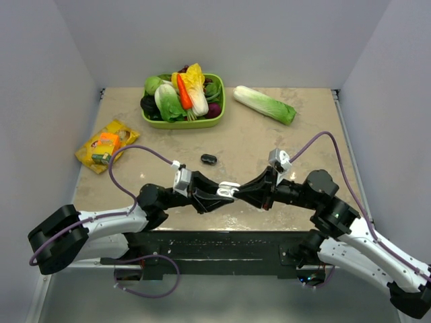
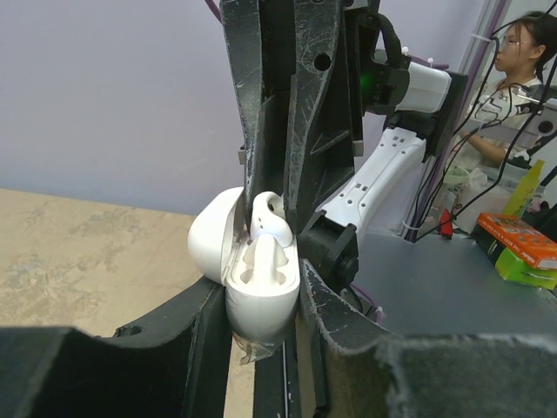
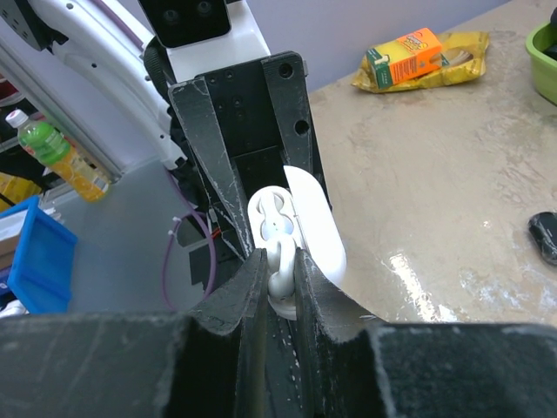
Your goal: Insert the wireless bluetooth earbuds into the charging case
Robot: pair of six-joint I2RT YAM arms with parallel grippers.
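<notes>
The white charging case is held off the table between my left gripper's fingers, its hinged lid swung open to the back. My right gripper is shut on one white earbud and holds it at the case's open top. In the left wrist view the earbud touches the upper rim of the case, pinched by the right fingers coming from above. From above, the two grippers meet at the case near the table's front middle. I cannot make out a second earbud.
A small black oval object lies on the table just behind the grippers; it also shows in the right wrist view. A green basket of vegetables stands at the back, a cabbage to its right, a yellow snack bag at the left.
</notes>
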